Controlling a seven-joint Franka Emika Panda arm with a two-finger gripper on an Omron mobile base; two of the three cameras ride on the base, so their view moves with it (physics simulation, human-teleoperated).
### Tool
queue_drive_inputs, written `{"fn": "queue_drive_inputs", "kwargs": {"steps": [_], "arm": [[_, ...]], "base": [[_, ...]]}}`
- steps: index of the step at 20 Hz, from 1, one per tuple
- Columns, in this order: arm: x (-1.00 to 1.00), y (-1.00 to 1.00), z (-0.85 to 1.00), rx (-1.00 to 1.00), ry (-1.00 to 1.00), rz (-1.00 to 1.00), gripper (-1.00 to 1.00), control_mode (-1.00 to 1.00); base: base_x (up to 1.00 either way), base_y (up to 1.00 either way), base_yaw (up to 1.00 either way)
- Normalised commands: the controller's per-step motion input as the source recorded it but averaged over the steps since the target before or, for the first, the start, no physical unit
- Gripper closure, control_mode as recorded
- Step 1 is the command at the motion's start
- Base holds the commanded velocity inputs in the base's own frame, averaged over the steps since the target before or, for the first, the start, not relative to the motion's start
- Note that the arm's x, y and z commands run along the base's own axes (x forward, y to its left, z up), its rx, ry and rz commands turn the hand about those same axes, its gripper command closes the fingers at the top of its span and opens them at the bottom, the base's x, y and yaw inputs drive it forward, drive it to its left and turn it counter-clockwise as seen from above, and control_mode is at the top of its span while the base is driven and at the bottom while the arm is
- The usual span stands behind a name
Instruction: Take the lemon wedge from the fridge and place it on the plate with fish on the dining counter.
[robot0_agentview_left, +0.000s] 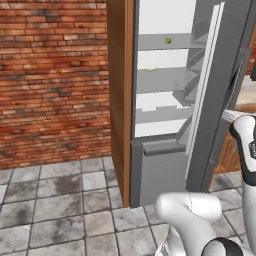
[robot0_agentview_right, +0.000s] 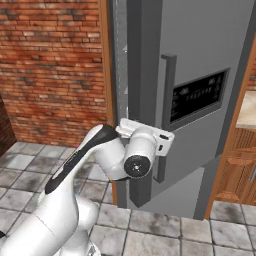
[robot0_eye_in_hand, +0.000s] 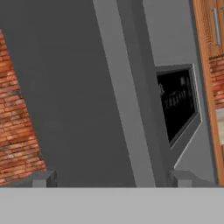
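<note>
- A red brick wall (robot0_agentview_left: 50, 75) and a grey tiled floor (robot0_agentview_left: 55, 210) form the kitchen.
- The grey fridge (robot0_agentview_right: 200, 50) stands with its door (robot0_agentview_left: 220, 100) swung open, showing white shelves (robot0_agentview_left: 165, 80).
- The gripper (robot0_eye_in_hand: 109, 178) is wide open, empty, around the door's bar handle (robot0_eye_in_hand: 127, 109) without touching it.
- A small yellow lemon wedge (robot0_agentview_left: 152, 69) lies on a middle shelf.
- A tiny green item (robot0_agentview_left: 168, 40) sits on the shelf above.

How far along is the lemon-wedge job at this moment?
Done: the fridge door is swung open, showing white shelves.
In hand: nothing. The claw is open beside the door's bar handle.
Left: picking the small yellowish piece, probably the wedge, off a shelf and taking it to the plate.
</note>
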Motion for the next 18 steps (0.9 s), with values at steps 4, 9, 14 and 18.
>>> {"fn": "queue_drive_inputs", "kwargs": {"steps": [4,9,14,18], "arm": [[-1.0,0.29,0.92,0.0,-0.06,-0.24,-1.0,-1.0],[-0.65,0.9,0.76,-0.01,0.03,-0.31,-1.0,-1.0],[0.02,1.0,0.19,-0.02,0.08,-0.38,-1.0,-1.0],[0.24,1.0,0.1,0.0,0.0,-0.46,-1.0,-1.0]], "base": [[0.0,0.0,0.0],[0.0,0.0,0.0],[0.0,0.0,0.0],[0.0,0.0,0.0]]}}
